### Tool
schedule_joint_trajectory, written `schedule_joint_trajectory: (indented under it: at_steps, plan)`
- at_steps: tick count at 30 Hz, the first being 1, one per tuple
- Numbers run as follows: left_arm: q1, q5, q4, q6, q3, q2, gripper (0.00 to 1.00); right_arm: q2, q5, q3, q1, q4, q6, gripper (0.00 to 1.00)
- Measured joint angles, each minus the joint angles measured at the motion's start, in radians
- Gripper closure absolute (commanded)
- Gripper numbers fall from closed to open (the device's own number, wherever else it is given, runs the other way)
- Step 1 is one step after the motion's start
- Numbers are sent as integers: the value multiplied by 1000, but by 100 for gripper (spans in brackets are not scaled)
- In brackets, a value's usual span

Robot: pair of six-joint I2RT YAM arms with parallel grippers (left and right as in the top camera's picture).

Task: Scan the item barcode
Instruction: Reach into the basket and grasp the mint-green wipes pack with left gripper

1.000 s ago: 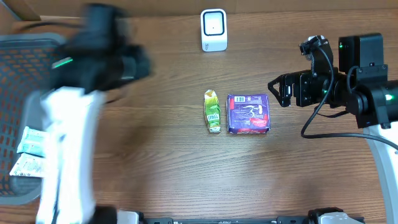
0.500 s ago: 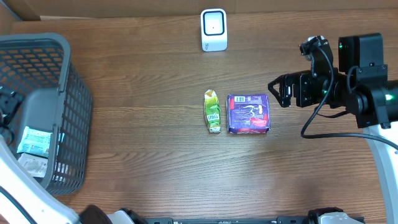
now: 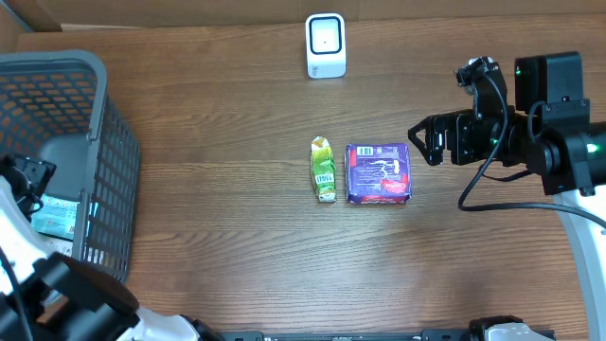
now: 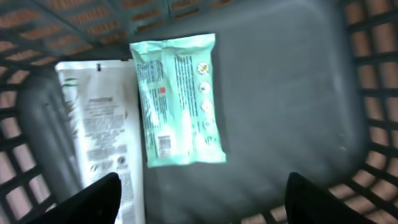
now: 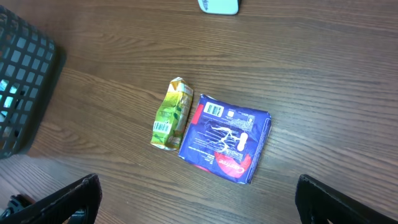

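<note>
Item 1. Purple packet point(image 3: 378, 173): lies flat near the middle of the table point(image 3: 237, 246), with a white barcode patch showing at one corner in my right wrist view.

Item 2. Green pouch point(image 3: 324, 170): lies flat at the packet's 9 o'clock, long side alongside it. It is just beside the packet, perhaps touching; I cannot tell which. A barcode faces up near its lower end.

Item 3. White scanner point(image 3: 325, 44): stands at 12 o'clock from the pouch, well apart, near the table's far edge.

Item 4. My right gripper point(image 3: 426, 140): sits at the packet's 3 o'clock, near but apart from it. Its fingers are spread wide with nothing between them, and both items lie in its camera's view.

Item 5. Grey basket point(image 3: 114, 170): stands at the table's 9 o'clock edge, well apart from the two items.

Item 6. Mint-green pack point(image 4: 179, 99): lies flat on the basket floor, printed back and barcode up.

Item 7. White sachet point(image 4: 102, 130): lies flat at the mint pack's 6 o'clock, its edge against or slightly under it.

Item 8. My left gripper point(image 4: 208, 202): hangs over the basket's inside, above both packs. Its fingers are released and apart, grasping nothing.
</note>
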Motion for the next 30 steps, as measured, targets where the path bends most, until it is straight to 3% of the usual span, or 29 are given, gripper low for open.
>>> schedule_joint_trajectory:
  at_steps: [3,12,19,30]
  plan:
    - [0,-13,45,-3,-27,40,22,0,0,0,0,-1,0,0]
    - [0,-64,57,-7,-31,166,1,0,0,0,0,-1,0,0]
    - [0,-73,64,-10,-34,261,0,0,0,0,0,-5,0,0]
    - [0,-153,125,-10,-76,269,0,0,0,0,0,-8,0,0]
